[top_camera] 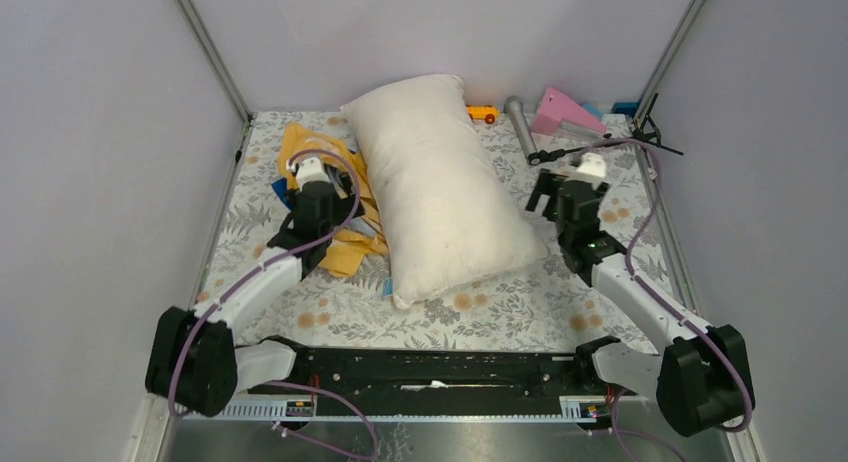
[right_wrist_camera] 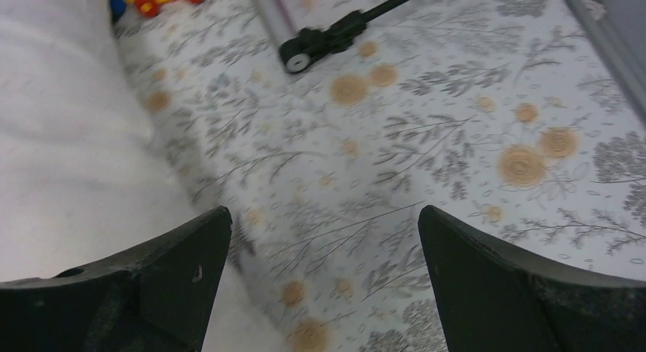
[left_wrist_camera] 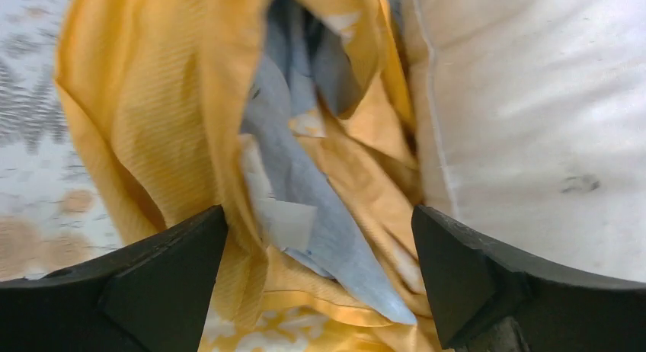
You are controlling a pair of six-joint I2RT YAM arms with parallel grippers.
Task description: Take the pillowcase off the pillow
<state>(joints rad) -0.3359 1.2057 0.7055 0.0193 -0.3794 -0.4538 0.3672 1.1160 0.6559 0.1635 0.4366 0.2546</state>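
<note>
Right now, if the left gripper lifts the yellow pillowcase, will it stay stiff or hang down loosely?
Probably floppy: the pillowcase lies crumpled in soft folds beside the pillow. It seems thin and light, so one pinch by the open left gripper may lift only one layer while the rest drags.

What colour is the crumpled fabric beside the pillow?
The pillowcase is yellow-orange, with grey-blue patches in its folds; the left wrist view shows it best.

Left arm point(top_camera: 262, 278), right arm point(top_camera: 640, 300): jaws apart

yellow-orange pillowcase point(top_camera: 340, 197), off-white pillow point(top_camera: 440, 182), floral cloth point(top_camera: 520, 302)
</note>
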